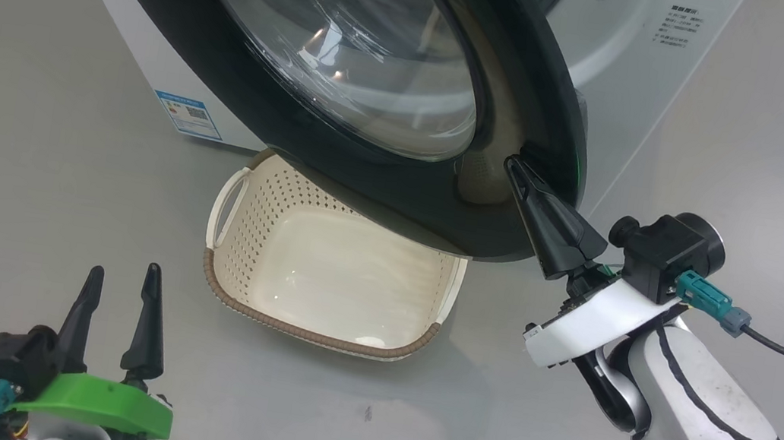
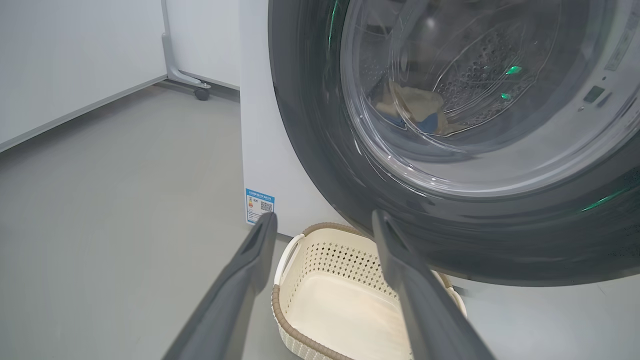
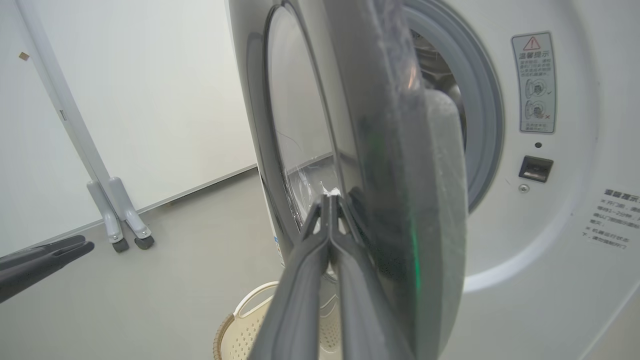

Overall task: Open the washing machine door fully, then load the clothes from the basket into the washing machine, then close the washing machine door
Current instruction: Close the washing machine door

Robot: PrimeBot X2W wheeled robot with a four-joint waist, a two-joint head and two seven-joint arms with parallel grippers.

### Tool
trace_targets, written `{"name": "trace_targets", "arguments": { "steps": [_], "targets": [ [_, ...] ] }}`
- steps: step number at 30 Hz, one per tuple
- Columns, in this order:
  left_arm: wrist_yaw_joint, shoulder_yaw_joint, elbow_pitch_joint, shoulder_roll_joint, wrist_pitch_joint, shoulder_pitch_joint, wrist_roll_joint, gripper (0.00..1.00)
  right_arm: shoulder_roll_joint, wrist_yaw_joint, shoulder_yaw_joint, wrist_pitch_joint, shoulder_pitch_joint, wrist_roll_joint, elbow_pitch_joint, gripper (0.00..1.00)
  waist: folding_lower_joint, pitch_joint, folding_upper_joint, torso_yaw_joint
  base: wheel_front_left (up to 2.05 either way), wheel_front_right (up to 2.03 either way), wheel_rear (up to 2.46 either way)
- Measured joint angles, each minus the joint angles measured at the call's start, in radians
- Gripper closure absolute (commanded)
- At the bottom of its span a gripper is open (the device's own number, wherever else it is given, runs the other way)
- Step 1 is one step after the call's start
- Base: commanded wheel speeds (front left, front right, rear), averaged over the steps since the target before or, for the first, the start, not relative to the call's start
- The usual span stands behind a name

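Now right hand (image 1: 513, 165) pressed together, tips against washing machine door (image 1: 242, 88) rim; left hand (image 1: 125, 269) spread, basket (image 1: 285, 324) near.

The white washing machine (image 1: 632, 93) carries 1 small blue label sticker (image 1: 188, 115) low on its side. The washing machine door (image 1: 352, 68) (glossy black rim, bulging clear glass) hangs partly open above the far end of the basket (image 1: 254, 216), whose cream floor lies bare. The clothes (image 2: 415, 107), cream with blue, lie in the steel drum (image 2: 480, 70).
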Motion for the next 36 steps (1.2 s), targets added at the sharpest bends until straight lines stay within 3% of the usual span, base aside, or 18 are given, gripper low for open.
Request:
{"name": "trace_targets", "arguments": {
  "steps": [16,27,36],
  "targets": [
    [0.0,0.005,-0.019,-0.002,0.0,-0.026,-0.018,0.0,-0.006,0.006,-0.002,0.0,-0.049,0.009,-0.002,1.0,0.0,0.05,0.0,-0.026,0.0,0.0,0.0],
    [0.0,-0.044,-0.046,-0.003,0.0,-0.078,-0.043,0.0,-0.047,0.009,-0.071,0.0,-0.089,0.009,-0.009,1.0,0.0,0.114,0.0,-0.025,0.0,0.0,0.0],
    [0.003,-0.095,-0.089,-0.004,0.0,-0.14,-0.094,0.0,-0.093,0.009,-0.145,0.0,-0.161,0.009,-0.011,1.0,0.0,0.184,0.0,0.014,0.0,0.0,0.0]
  ]
}}
